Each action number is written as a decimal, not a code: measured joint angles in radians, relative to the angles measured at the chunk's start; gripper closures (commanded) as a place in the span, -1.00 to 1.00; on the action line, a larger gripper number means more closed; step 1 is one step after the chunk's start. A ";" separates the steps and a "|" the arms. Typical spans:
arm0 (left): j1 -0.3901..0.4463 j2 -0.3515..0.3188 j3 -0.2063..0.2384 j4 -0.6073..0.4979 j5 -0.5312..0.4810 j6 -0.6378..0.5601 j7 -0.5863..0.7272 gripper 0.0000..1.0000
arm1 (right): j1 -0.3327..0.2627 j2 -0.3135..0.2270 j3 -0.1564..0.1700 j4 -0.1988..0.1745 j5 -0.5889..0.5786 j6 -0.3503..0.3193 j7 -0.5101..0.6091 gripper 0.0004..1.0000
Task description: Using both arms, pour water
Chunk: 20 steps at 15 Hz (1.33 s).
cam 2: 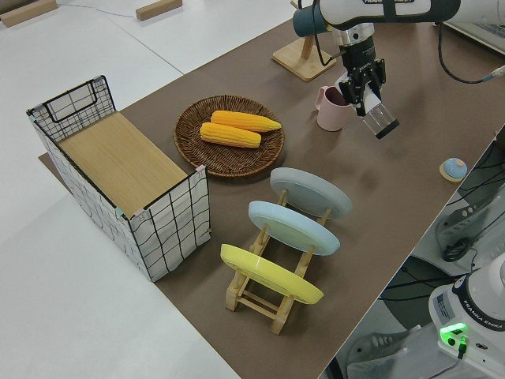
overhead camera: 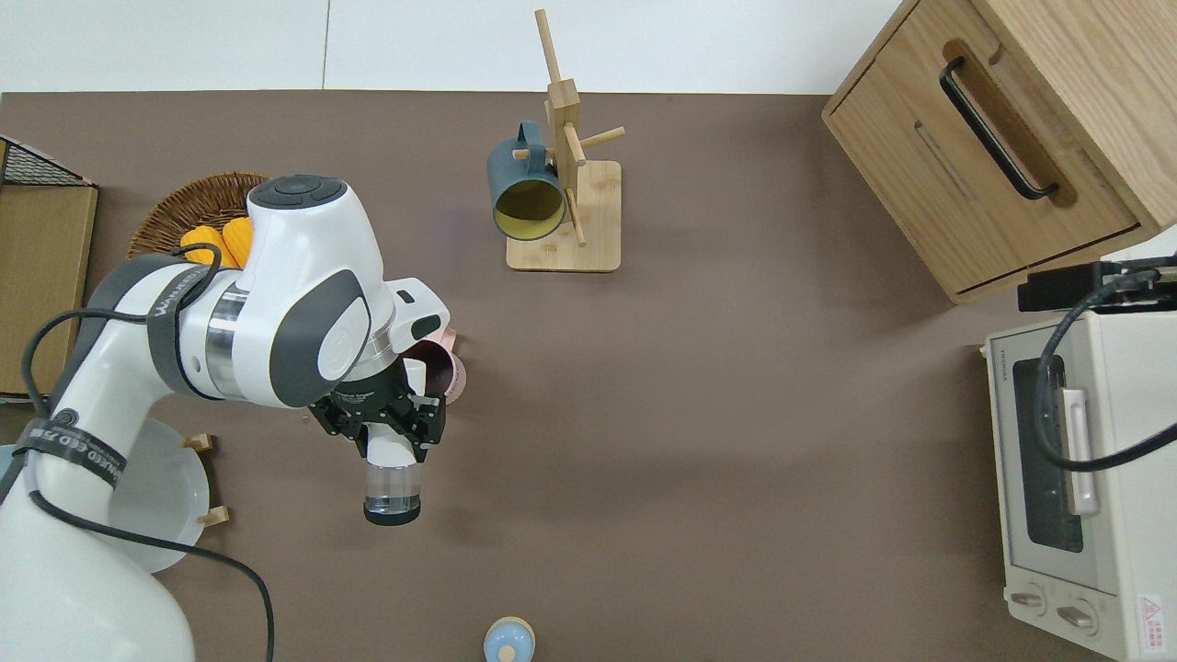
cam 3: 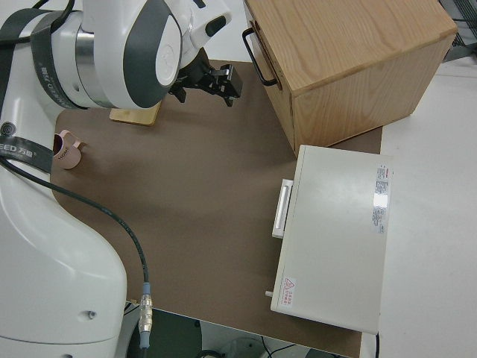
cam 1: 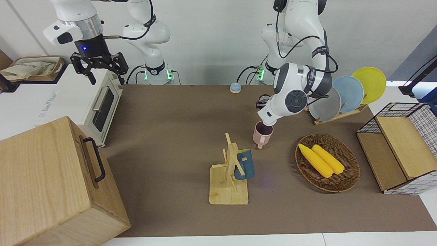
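Note:
My left gripper [overhead camera: 391, 430] is shut on a white bottle with a clear end [overhead camera: 393, 487], which lies steeply tilted in the air. A pink mug [overhead camera: 449, 366] stands upright on the brown table just beside that gripper. The left side view shows the left gripper [cam 2: 361, 77], the bottle [cam 2: 380, 120] slanting down from it, and the mug [cam 2: 331, 109] close by. In the front view the left arm's wrist hides the bottle and leans over the mug [cam 1: 262, 135]. I cannot tell whether water is flowing. My right gripper [cam 1: 99, 66] is open and parked.
A wooden rack with a blue mug [overhead camera: 526, 193] stands farther from the robots than the pink mug. A wicker basket [cam 1: 348, 177] of corn, a plate rack [cam 1: 341, 99] and a wire basket [cam 1: 403, 143] crowd the left arm's end. A toaster oven [cam 1: 95, 102] and a wooden cabinet [cam 1: 51, 181] fill the right arm's end.

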State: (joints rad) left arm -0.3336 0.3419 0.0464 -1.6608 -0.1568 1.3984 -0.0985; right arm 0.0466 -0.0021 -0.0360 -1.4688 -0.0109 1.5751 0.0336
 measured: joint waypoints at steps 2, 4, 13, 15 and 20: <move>0.000 0.017 0.000 0.020 0.000 -0.010 0.000 1.00 | 0.000 0.000 0.000 0.000 0.000 0.000 0.000 -0.97; 0.000 0.019 0.000 0.036 0.000 -0.027 0.000 1.00 | 0.000 0.000 0.000 0.000 0.000 0.000 0.000 -0.97; 0.000 0.020 0.000 0.086 0.000 -0.118 0.000 1.00 | 0.000 0.000 0.000 0.000 0.000 0.000 0.000 -0.97; 0.000 0.022 0.000 0.085 0.000 -0.119 0.000 1.00 | 0.000 0.000 0.000 0.000 0.000 0.000 0.000 -0.97; 0.000 0.024 -0.001 0.086 0.000 -0.120 0.000 1.00 | 0.000 0.000 0.000 0.000 0.000 0.000 0.000 -0.97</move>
State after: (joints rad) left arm -0.3336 0.3660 0.0453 -1.5753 -0.1568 1.2784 -0.0985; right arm 0.0466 -0.0021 -0.0360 -1.4688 -0.0108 1.5748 0.0336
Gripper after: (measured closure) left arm 0.366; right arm 0.013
